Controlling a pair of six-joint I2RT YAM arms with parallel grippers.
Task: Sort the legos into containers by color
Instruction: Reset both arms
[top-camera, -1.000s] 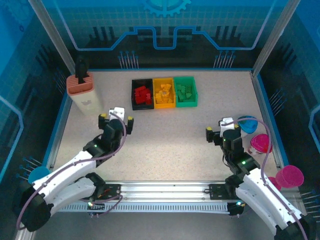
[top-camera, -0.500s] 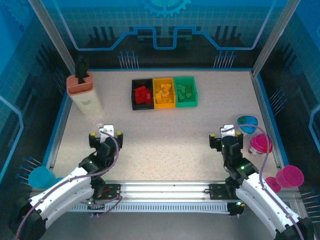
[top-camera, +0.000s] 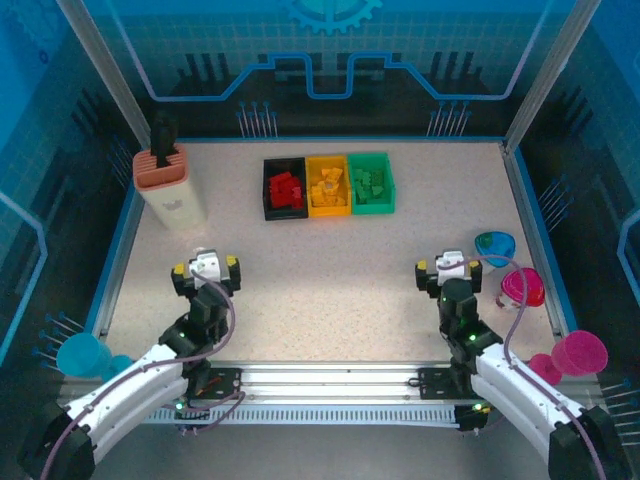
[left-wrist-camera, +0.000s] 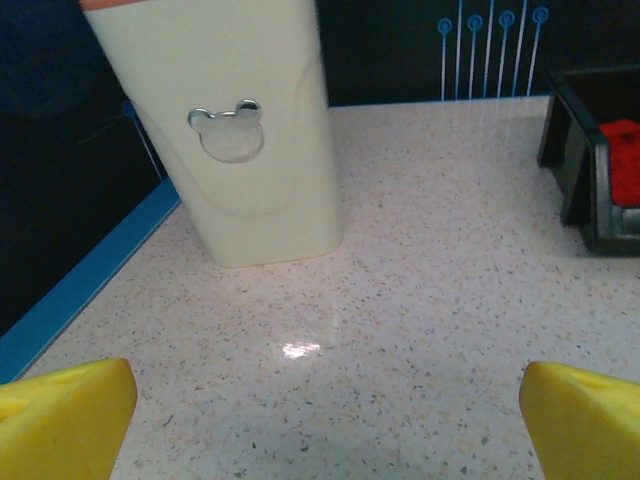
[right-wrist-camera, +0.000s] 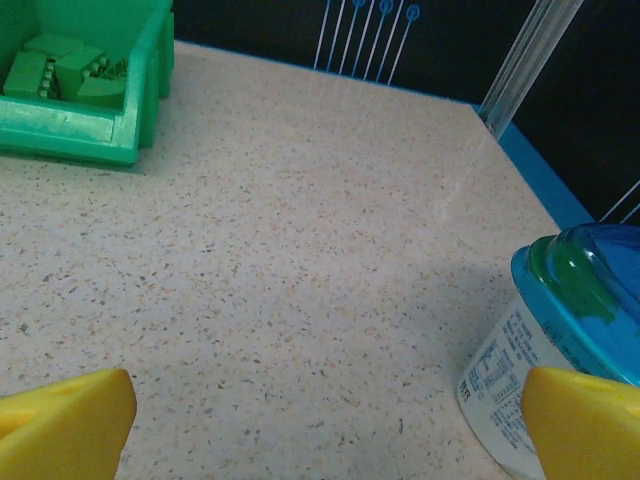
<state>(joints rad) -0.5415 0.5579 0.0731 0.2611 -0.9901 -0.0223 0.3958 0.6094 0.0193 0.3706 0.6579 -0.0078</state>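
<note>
My L gripper and R gripper, low in frame, are both spread wide, nothing btwn the fingers. The legos lie by color in three containers, upper center. Open table between; holder upper left, blue cup near R gripper, by right edge.

Bright, even light, small table glare

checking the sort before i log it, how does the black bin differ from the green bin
Contents: the black bin holds red bricks, the green bin holds green bricks matching its own colour. Place: the black bin ends the row on the left, the green bin on the right. Both are open, rectangular and equal in size.
</note>
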